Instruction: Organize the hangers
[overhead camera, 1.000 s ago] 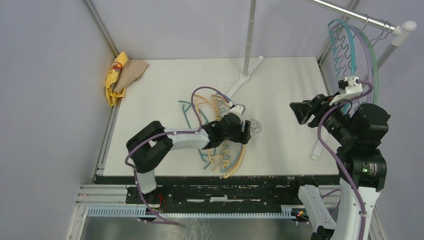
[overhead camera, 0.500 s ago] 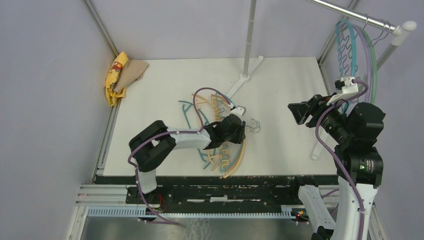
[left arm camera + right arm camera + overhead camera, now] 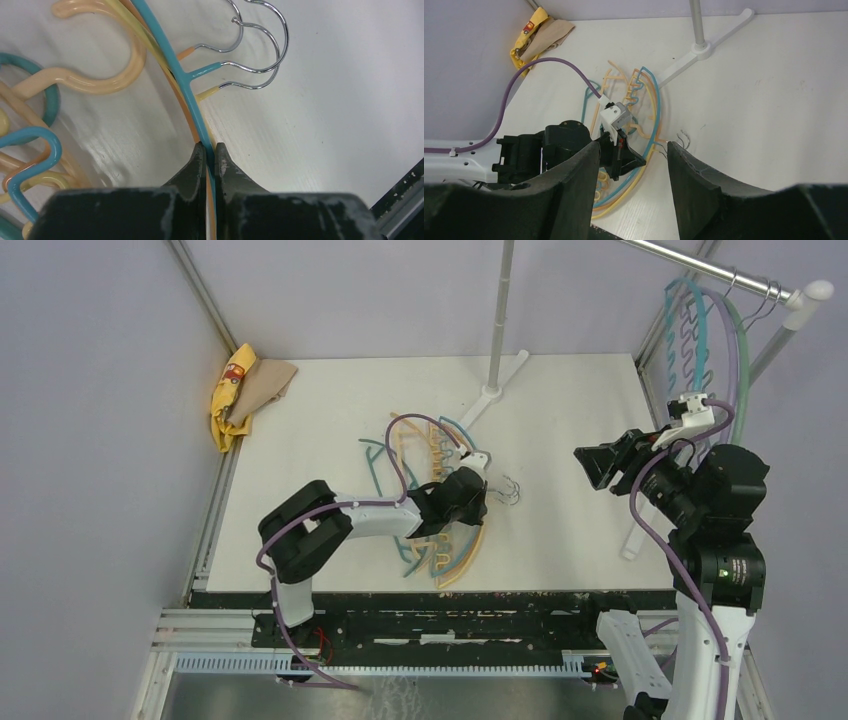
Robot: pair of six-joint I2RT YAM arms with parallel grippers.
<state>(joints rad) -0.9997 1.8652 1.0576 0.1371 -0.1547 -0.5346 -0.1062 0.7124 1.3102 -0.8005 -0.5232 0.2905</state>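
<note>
**Left gripper point(image 3: 210, 150) clamped on a hanger rim; right gripper point(image 3: 634, 150) parted, holding nothing**

1. Counter point(image 3: 330, 420): white. It carries every item below except the hung stock.
2. Stand: you have an upright pole point(image 3: 500, 310) at the back centre on a splayed foot. A chrome rail point(image 3: 700, 267) crosses the far right corner.
3. Arms: your left arm reaches low across the counter into the loose hangers. Your right arm stands raised at the right side, its gripper pointing left and well apart from them.
4. Hung hangers point(image 3: 690, 335): teal, lilac and green ones hang by their hooks from the rail at far right.
5. Pile of hangers point(image 3: 430, 450): teal and tan-orange ones lie flat and overlapped at the counter's centre, just in front of the pole's foot.
6. Cloth point(image 3: 240, 390): yellow and tan, bunched at the far left corner.
7. Left gripper, wrist view: the fingers are drawn almost together, with the rim of a teal hanger point(image 3: 172, 57) pinched between the tips. An orange strip shows in the slit behind it; you cannot tell whether that is pinched too.
8. Right gripper, wrist view: the fingers stand partway apart with nothing between them.
9. Hooks point(image 3: 252, 63): three metal ones fan out side by side just past the left fingertips, on orange, teal and pale yellow stubs.
</note>
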